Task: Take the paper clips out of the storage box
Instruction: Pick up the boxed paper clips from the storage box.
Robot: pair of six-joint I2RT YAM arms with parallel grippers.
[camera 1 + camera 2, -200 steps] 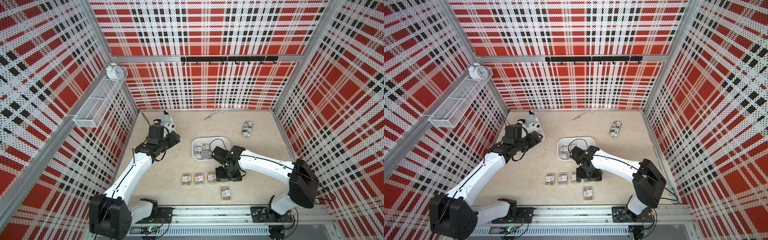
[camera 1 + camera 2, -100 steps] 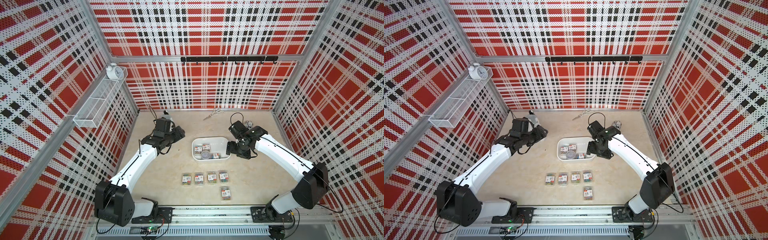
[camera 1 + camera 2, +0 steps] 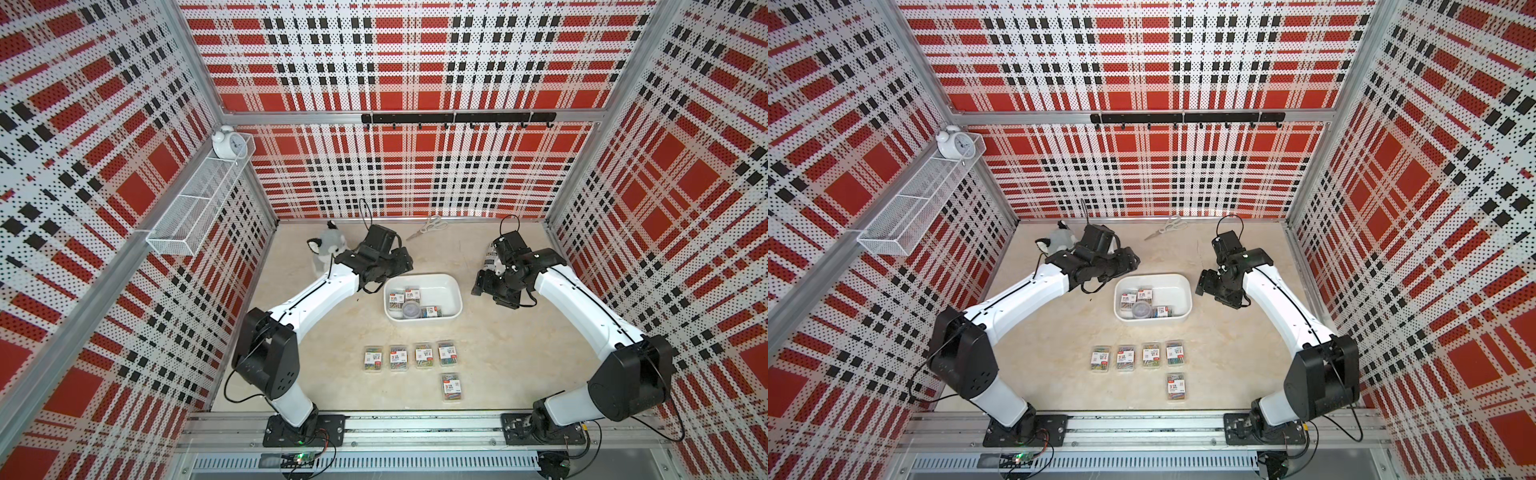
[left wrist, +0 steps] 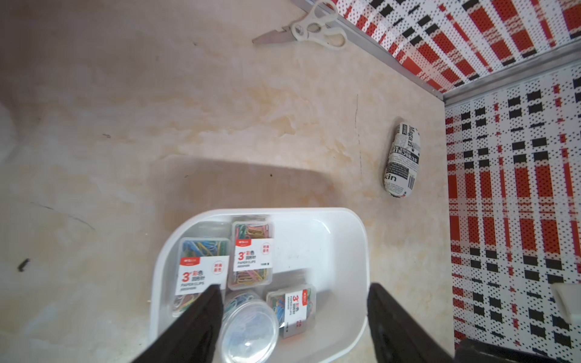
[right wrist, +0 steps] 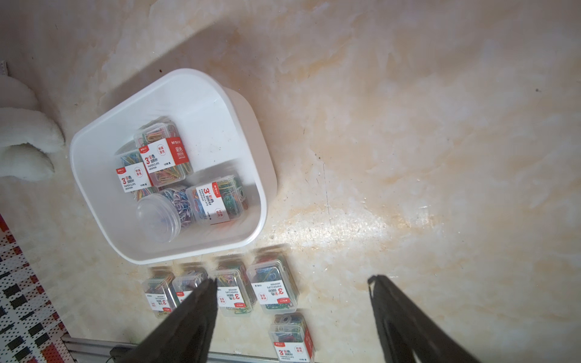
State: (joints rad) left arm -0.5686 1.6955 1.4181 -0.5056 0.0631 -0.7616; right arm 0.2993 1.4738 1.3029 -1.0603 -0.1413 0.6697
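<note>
Tub (image 4: 248, 327) partly behind left end effector (image 4: 294, 286)

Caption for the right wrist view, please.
Box holds three cases and a tub; five cases lie outside; right claw open, empty.

White-shelled arms (image 3: 320, 297) with black joints (thin black cables trailing) bolted on black base plates (image 3: 334, 426).

Place: enclosed robot test cell, lab-like.
Walls: plaid perforated panels (image 3: 415, 62), bare aluminium frame (image 3: 291, 118).
Floor: marble-look tabletop (image 3: 332, 374), bolted mounting rail (image 3: 415, 428).
Props: wire basket (image 3: 195, 208), clock (image 3: 227, 143), hook rack (image 3: 457, 118).
</note>
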